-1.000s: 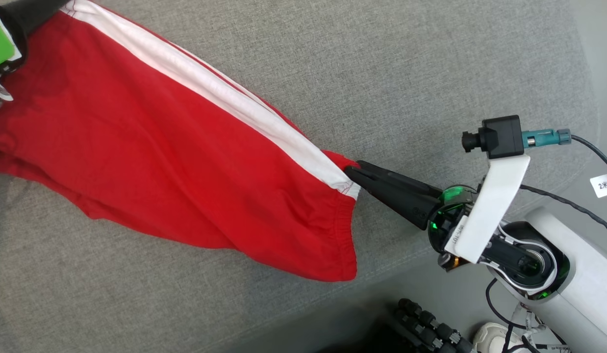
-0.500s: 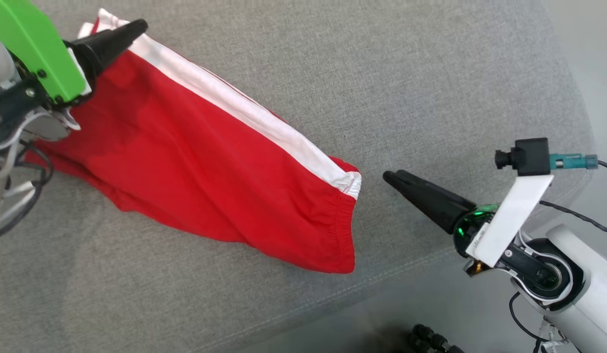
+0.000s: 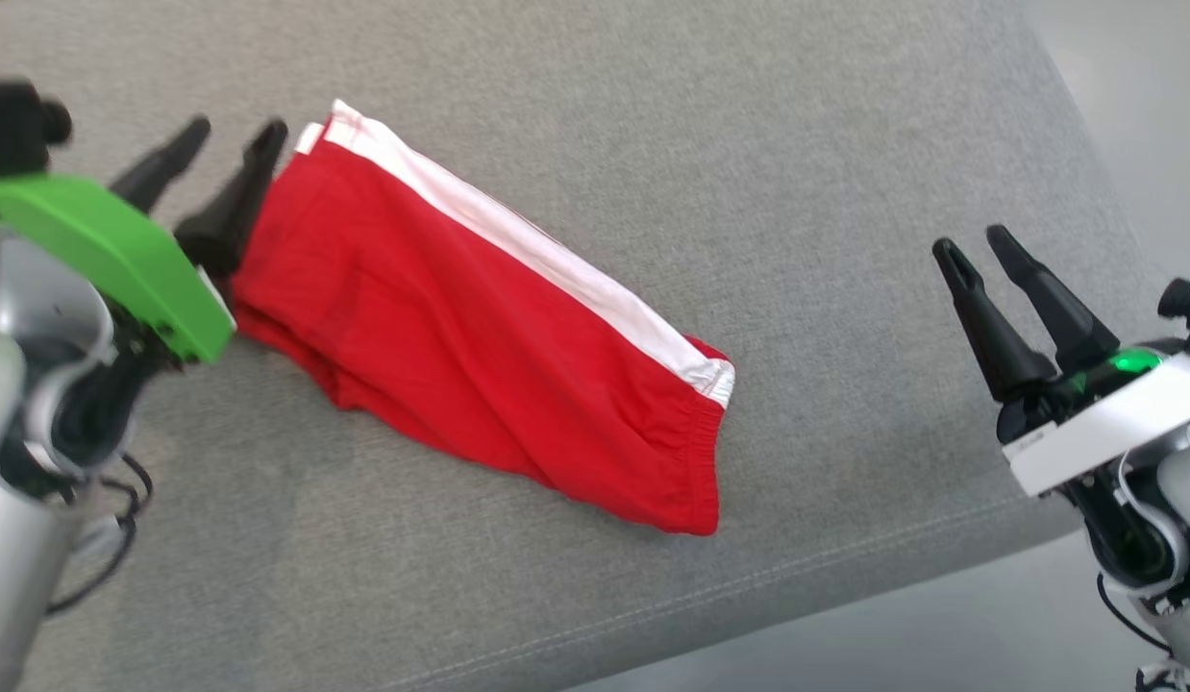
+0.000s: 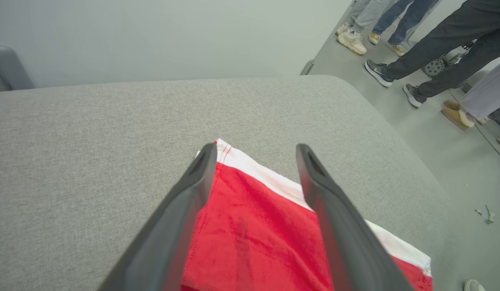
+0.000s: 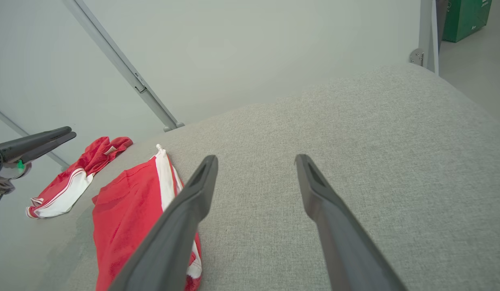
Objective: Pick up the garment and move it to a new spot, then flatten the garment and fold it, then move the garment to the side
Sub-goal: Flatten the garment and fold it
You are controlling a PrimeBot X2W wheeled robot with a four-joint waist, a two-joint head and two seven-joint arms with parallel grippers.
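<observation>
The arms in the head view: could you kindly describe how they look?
Both end in two long, tapered black jaws. The left arm is silver-grey with a green bracket and black cables. The right arm is white, with a white bracket and a green light.

Our head camera steeply above the grey cushion (image 3: 845, 115), our wrist cameras low and close over it, all three sharing the red garment (image 3: 480, 336)

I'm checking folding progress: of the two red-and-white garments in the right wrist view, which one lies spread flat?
The garment on the grey cushion, nearer the right gripper; the other garment lies crumpled farther off.
</observation>
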